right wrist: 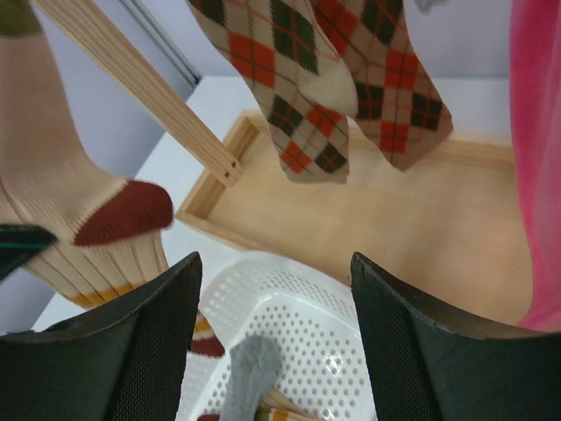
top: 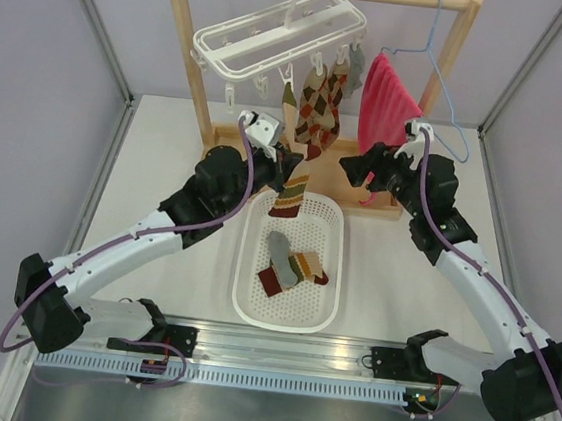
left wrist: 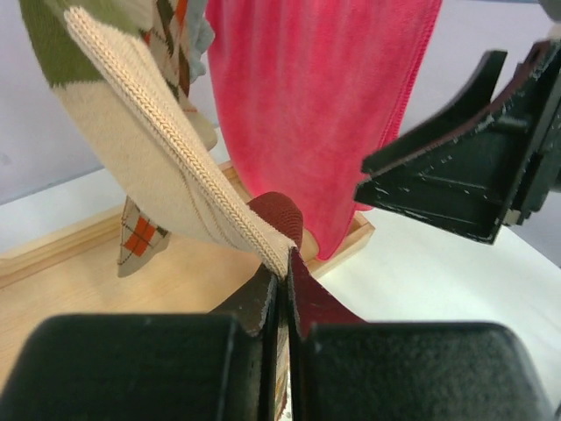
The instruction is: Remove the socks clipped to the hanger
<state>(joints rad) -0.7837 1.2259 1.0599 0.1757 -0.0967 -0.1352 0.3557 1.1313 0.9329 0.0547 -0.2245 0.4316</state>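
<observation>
In the white basket (top: 245, 267) on the tabletop (top: 166, 158) lie a grey sock (top: 278, 245) and a patterned one. Over its far rim, the left claw (left wrist: 285, 285) is clamped on a striped sock (top: 290, 196) hanging from the white hanger (top: 279, 34). The right claw (right wrist: 272, 263) gapes empty alongside. Argyle socks (top: 319, 109) hang clipped beside a pink towel (top: 384, 106).

On the one white hanger (top: 206, 42), two argyle socks (top: 320, 109), one striped sock (top: 290, 196) and one hanging grey sock (top: 355, 78) are counted. In the one basket (top: 242, 297), one loose grey sock (top: 277, 245) is recorded. One red towel (top: 384, 106) is noted.
</observation>
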